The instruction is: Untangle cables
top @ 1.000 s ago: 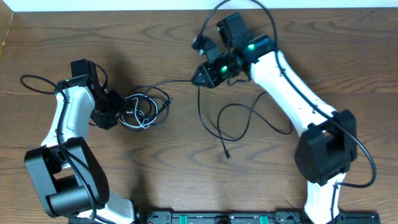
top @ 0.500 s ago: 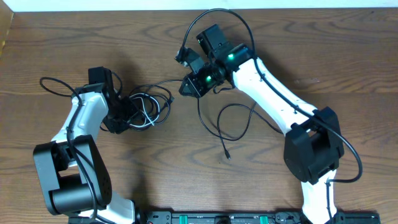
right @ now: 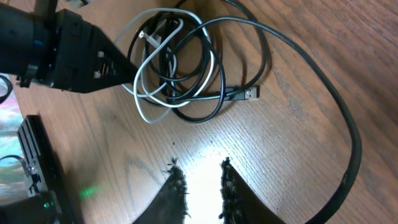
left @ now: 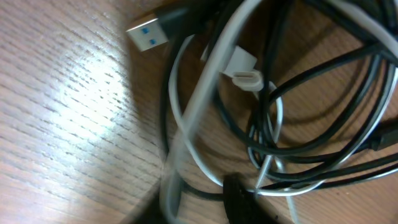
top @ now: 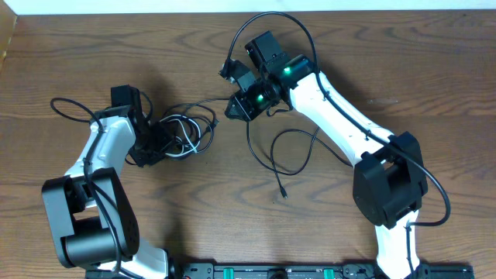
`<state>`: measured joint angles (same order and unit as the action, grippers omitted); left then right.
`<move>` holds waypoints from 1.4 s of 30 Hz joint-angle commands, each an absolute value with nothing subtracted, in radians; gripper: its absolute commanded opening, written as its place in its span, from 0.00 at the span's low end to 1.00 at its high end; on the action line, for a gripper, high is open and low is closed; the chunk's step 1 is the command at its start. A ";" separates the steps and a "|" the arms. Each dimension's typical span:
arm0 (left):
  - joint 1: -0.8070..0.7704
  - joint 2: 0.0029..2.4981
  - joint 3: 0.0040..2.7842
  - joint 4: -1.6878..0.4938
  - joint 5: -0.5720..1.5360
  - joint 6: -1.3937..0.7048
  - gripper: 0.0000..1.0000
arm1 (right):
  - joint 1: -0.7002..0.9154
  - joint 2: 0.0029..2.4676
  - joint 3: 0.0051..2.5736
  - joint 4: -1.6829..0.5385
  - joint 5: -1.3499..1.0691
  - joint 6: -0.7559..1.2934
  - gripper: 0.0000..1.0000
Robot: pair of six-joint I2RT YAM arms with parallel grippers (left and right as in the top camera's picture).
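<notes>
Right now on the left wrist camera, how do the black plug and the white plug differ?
The black plug has a dark body and blue inside its metal end; the white plug has a white body. The black plug's metal end is wide and flat; the white plug's is small and rounded. The black plug lies at the edge of the cables, pointing at bare table; the white plug sits among their loops. Both are cable ends.
</notes>
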<state>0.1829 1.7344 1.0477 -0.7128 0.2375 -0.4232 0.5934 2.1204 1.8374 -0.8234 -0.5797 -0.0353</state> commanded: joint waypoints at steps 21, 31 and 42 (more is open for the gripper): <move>0.049 1.711 1.185 -0.662 0.965 -0.436 0.07 | 0.421 2.127 1.851 -0.934 -0.608 0.036 0.52; -0.061 1.711 1.189 -0.355 1.216 -0.575 0.07 | 0.359 2.127 1.851 -0.961 -0.648 0.038 0.54; -0.070 1.710 1.189 0.035 1.409 -0.873 0.07 | 0.362 2.151 1.851 -0.935 -0.597 0.075 0.60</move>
<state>-0.0723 1.7298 1.1675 -0.0570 1.2762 -0.7288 0.3550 2.1212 1.8374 -0.9348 -0.6052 0.0490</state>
